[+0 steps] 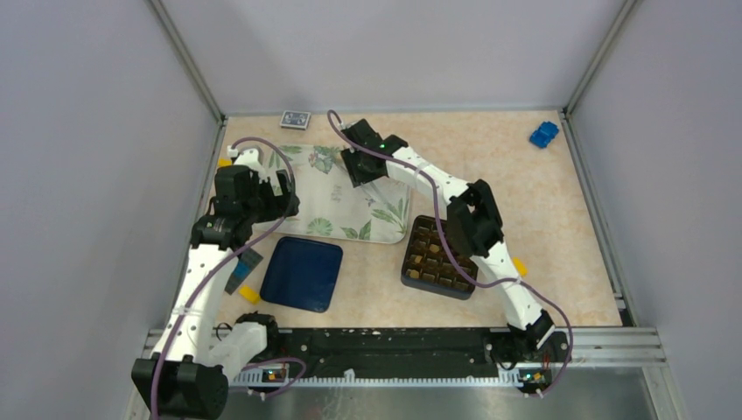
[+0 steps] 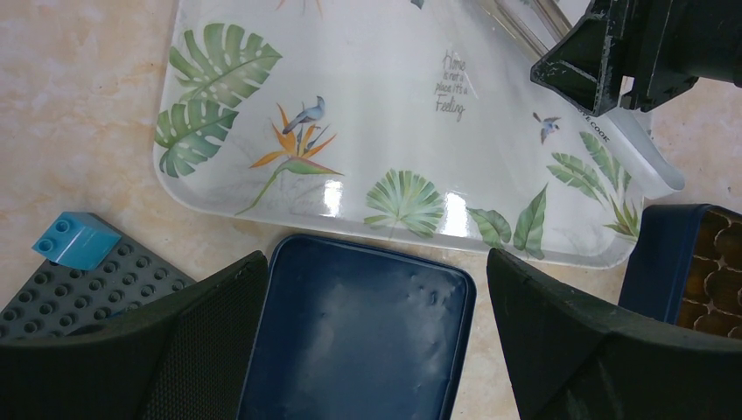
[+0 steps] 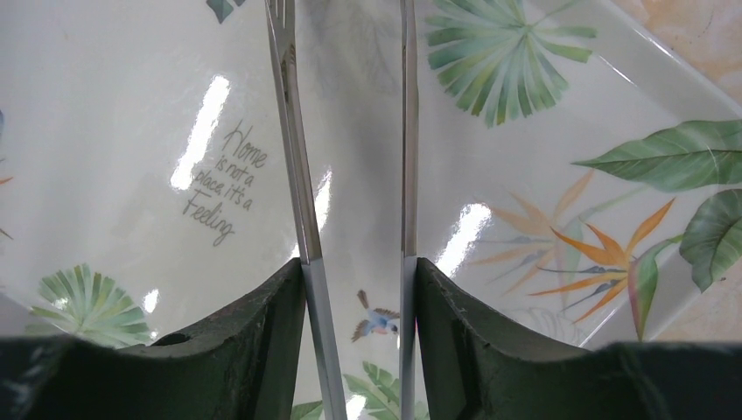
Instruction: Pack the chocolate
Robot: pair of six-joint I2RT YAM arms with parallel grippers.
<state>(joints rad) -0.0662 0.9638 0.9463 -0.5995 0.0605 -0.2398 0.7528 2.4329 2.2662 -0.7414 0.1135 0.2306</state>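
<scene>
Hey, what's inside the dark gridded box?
Tan chocolate pieces sit in several cells of the box; whether the dark cells are empty I cannot tell. The right arm covers its far right corner.

Tongs (image 3: 297,175) tips cut off at top edge, gridded box (image 1: 429,286) partly hidden under right arm (image 1: 477,223)
</scene>
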